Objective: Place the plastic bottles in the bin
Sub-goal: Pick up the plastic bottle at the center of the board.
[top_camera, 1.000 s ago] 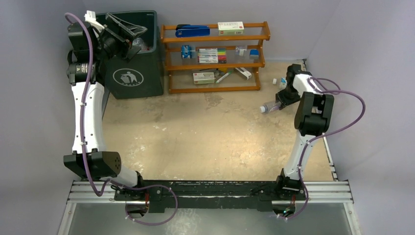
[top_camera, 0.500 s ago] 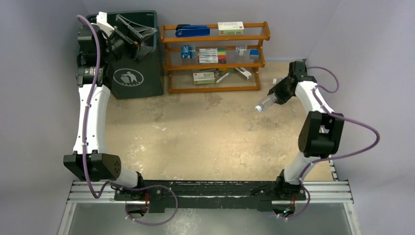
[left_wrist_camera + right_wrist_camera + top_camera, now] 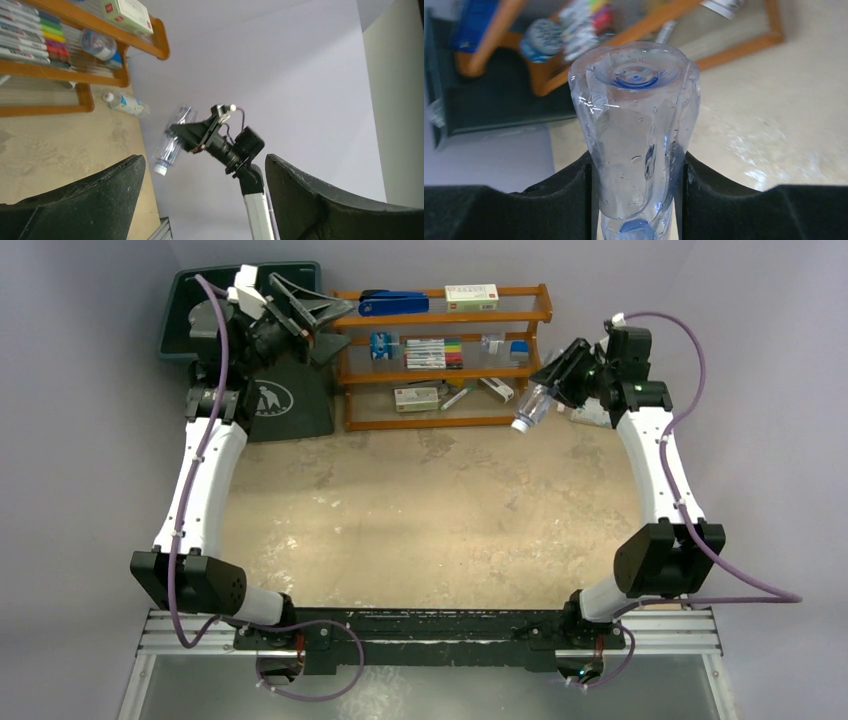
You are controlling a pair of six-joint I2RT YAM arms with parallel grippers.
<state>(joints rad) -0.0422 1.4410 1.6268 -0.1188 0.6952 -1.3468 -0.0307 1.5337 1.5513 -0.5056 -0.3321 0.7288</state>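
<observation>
A clear plastic bottle (image 3: 528,407) (image 3: 636,125) hangs cap-down in the air in front of the rack's right end. My right gripper (image 3: 548,390) (image 3: 636,165) is shut on it, both jaws pressed against its sides. The dark green bin (image 3: 200,302) with its white logo stands at the far left; its dark wall (image 3: 499,107) shows beyond the bottle. My left gripper (image 3: 340,325) (image 3: 205,162) is open and holds nothing, raised beside the bin's right side and facing the right arm. Another small bottle (image 3: 127,103) lies on the table by the rack's right end.
The orange-brown wooden rack (image 3: 440,317) stands at the back centre with a blue stapler, markers and small boxes; a bottle-like item (image 3: 98,44) rests on its middle shelf. Walls close the table on the left, back and right.
My right arm has lifted the bottle off the table and carried it up and left towards the rack. My left arm has swung right from above the bin, jaws still open.
</observation>
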